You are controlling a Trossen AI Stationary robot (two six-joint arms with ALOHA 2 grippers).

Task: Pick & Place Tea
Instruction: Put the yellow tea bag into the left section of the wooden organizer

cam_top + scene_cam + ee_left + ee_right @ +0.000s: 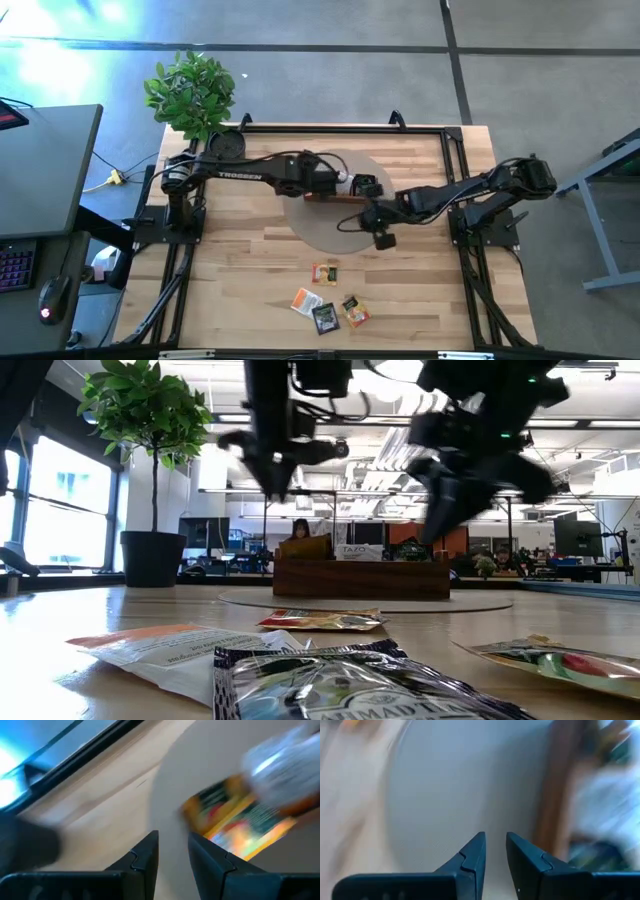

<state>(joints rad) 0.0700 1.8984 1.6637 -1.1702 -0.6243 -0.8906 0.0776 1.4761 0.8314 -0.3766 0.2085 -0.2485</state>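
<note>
The right gripper (494, 851) hangs over a grey round mat (465, 790), its two dark fingers (470, 860) slightly apart, nothing between them. A wooden tray (555, 795) with blurred packets (605, 810) lies beside the mat.

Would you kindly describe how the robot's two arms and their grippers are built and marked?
Both arms are dark, jointed tubes. The left arm carries white TROSSEN lettering and a black cable; the right arm looks plain black. The left gripper and right gripper each end in two dark, wedge-shaped fingers.

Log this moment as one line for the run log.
left gripper: open, empty, over wooden tray | right gripper: open, empty, above grey mat | loose tea packets: near table edge
</note>
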